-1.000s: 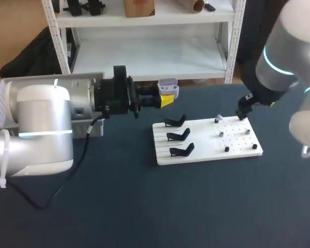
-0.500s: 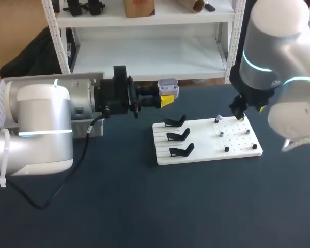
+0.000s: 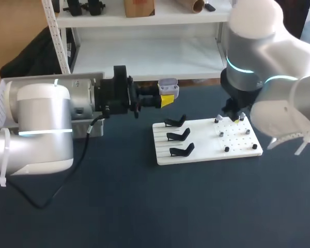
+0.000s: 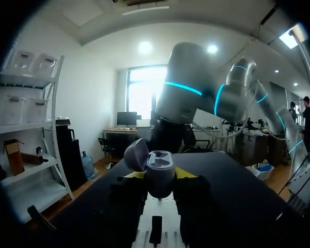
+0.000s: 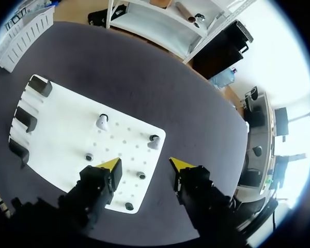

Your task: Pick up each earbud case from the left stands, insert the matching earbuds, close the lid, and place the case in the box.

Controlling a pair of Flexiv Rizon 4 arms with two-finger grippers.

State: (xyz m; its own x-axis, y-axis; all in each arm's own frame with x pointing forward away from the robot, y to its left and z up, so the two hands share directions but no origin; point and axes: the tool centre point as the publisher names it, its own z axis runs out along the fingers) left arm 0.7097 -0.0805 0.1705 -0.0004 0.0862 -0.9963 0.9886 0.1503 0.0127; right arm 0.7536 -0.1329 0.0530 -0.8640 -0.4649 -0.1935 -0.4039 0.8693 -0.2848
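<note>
- Your left gripper (image 3: 165, 99) is clamped on the earbud case (image 4: 159, 168). The lid stands open, and the case is held above the worktop (image 3: 144, 206), just beyond the white board's (image 3: 201, 151) far left corner.
- Your right gripper (image 5: 144, 164) hangs with fingers spread and gripping nothing, over the board's right half, above the small earbuds (image 5: 102, 122) seated there.
- Three black stands (image 3: 179, 135) sit in a row on the board's left half.

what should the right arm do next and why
Probably lower the right gripper onto one earbud on the white board. Its fingers are open and empty above the board, while the left gripper holds the earbud case off the table with its lid open, seemingly ready to receive one.
</note>
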